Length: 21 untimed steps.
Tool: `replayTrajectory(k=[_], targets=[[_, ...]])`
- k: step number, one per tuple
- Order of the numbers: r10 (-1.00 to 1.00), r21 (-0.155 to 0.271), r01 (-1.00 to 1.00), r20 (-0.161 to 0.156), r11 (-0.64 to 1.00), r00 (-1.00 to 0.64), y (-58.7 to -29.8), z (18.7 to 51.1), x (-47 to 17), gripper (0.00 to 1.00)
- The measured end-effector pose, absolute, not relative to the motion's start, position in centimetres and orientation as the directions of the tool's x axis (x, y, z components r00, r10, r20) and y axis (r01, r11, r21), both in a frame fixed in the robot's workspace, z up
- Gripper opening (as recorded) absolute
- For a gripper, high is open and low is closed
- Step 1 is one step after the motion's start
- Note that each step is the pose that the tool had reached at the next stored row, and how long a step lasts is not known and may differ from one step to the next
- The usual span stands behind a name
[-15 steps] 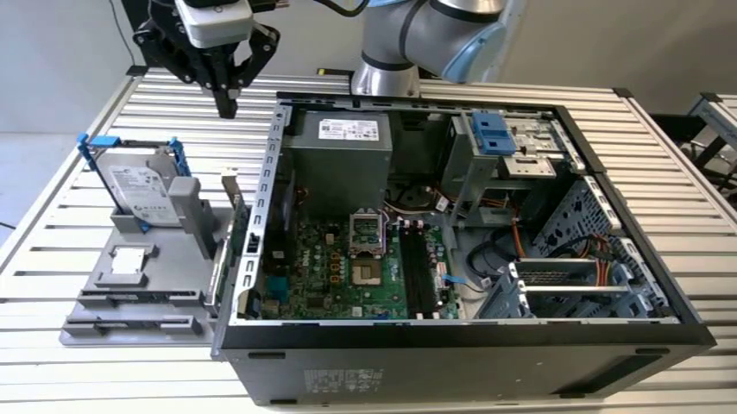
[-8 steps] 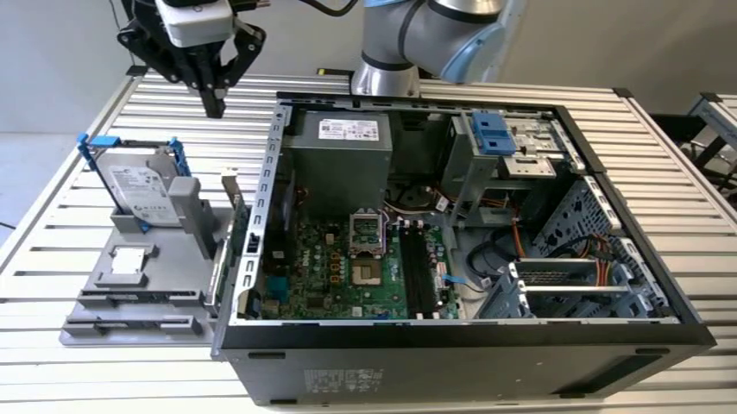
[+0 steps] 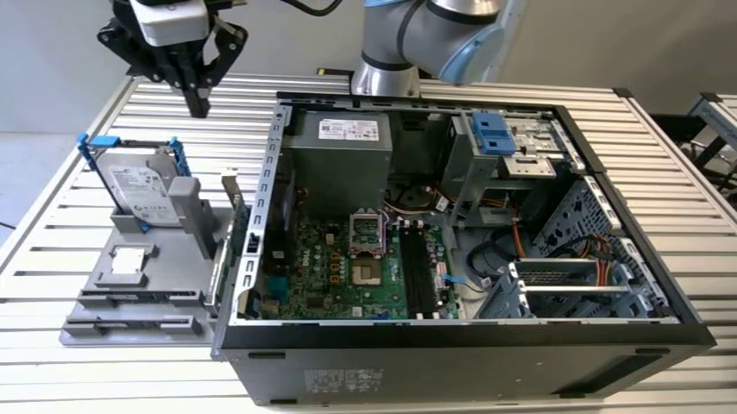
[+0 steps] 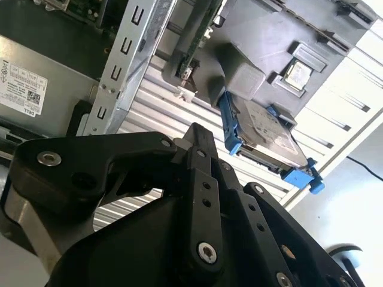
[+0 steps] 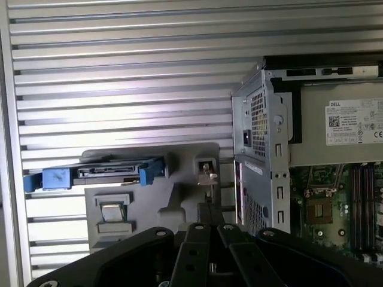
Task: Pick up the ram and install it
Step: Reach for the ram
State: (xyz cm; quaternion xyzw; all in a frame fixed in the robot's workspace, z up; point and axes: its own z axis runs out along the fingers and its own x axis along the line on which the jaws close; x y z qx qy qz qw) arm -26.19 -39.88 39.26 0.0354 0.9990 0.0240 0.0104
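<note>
The light is bright and even, from above; the slats of the table [image 3: 668,155] give white glare bands in the exterior view and the first wrist view. The computer case [image 3: 461,371] holds soft shadow inside, and in the second wrist view the black gripper [image 4: 194,134] looks dark against a washed-out corner.

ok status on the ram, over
gripper shut, empty, high over the table. ram upright in grey fixture beside the case. hard drive stands close by.

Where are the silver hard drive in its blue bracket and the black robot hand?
silver hard drive in its blue bracket [image 3: 141,185]: exterior view, on its labelled face.
black robot hand [image 3: 198,103]: exterior view, between its fingertips.
</note>
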Motion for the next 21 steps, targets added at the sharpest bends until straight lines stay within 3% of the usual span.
replayTrajectory(k=[21], targets=[[0.071,0.049,0.07,-0.019,0.996,-0.997,-39.9,39.3,-31.0,0.0]])
